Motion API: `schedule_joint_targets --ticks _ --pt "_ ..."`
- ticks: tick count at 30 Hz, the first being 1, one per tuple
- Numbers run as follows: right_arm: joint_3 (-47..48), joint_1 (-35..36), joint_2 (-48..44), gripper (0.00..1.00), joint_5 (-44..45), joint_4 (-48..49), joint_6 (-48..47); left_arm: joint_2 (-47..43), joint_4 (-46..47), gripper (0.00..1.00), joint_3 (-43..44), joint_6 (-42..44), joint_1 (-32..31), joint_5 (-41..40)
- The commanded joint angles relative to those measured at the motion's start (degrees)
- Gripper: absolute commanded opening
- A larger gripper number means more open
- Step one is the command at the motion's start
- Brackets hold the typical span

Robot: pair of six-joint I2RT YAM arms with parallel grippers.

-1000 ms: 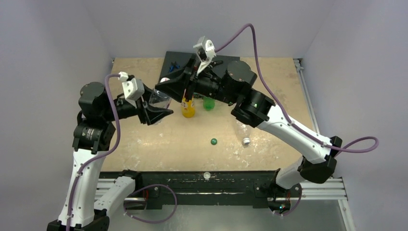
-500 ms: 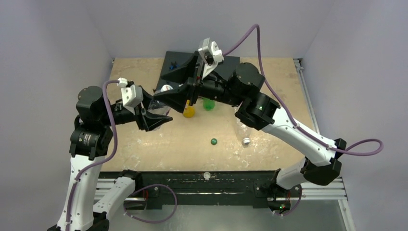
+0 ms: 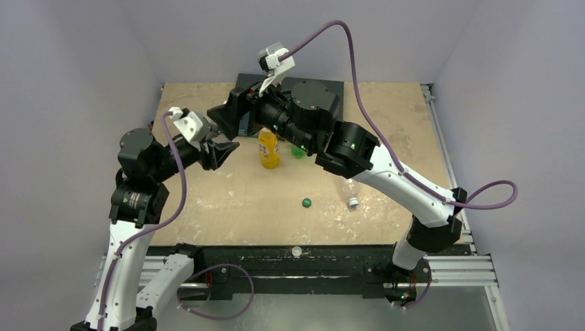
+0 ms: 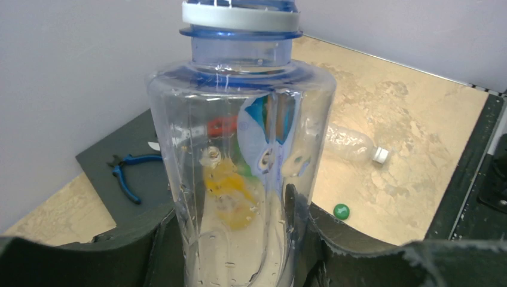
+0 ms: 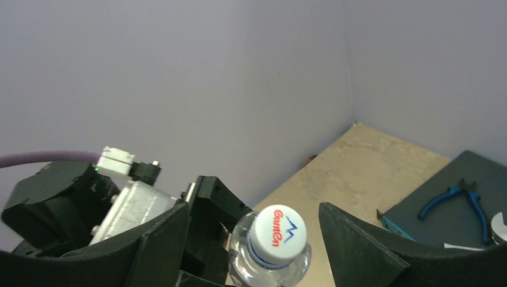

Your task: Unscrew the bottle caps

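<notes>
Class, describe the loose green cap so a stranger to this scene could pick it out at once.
On the tan table, look in front of the standing orange-yellow bottle, toward the near edge. A small round cap lies loose there, left of a clear bottle lying on its side. It is dark green and on no bottle, while that bottle wears its white cap.

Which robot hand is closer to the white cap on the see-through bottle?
Right. The right end effector is open, with a finger on each side of the white cap. The left end effector grips the clear bottle lower down.
</notes>
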Motion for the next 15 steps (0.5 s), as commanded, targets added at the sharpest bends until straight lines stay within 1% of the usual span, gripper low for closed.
schedule_joint_targets --ticks 1,5,9,15 --pt "-0.4 0.0 -0.7 0.82 5.9 -0.7 2.4 -1.2 5.4 0.04 -0.3 0.7 0.0 -4.3" --pt "-2.9 0.0 -1.6 0.80 4.5 1.6 4.3 -1.5 5.6 0.04 -0.4 0.5 0.0 -3.9" --pt "-3.0 -0.1 -1.1 0.78 1.6 2.7 6.1 -1.6 5.8 0.04 -0.6 0.1 0.0 -3.2" --pt "-3.4 -0.2 -1.1 0.70 -2.1 6.3 8.1 -1.6 6.1 0.04 -1.0 -0.1 -0.1 -2.7"
